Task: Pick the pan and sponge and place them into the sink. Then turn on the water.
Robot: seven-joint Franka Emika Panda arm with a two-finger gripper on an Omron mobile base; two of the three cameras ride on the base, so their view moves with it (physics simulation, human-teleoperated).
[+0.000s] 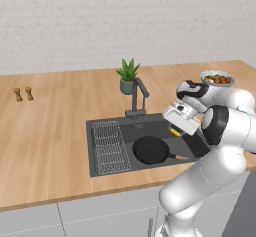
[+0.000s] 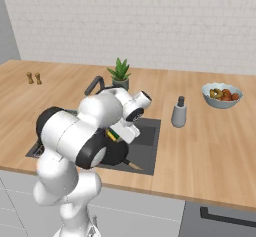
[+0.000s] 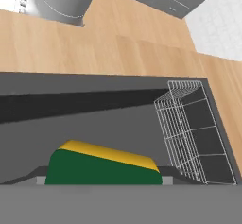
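The black pan (image 1: pixel 150 150) sat flat in the dark grey sink (image 1: pixel 155 127), roughly mid-basin, with its short handle poking out to the right, right next to the wire grid rack (image 1: pixel 110 147) on the basin's left side. The sponge (image 1: pixel 175 130), green on one face and yellow on the other, was up over the right part of the basin, tilted. The tall dark faucet (image 1: pixel 138 98) stood behind the basin with no water running.

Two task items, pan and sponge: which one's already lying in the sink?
The pan: the round black one lies flat on the sink floor, right of the wire rack. The green-and-yellow sponge is between the claw fingers above the basin.
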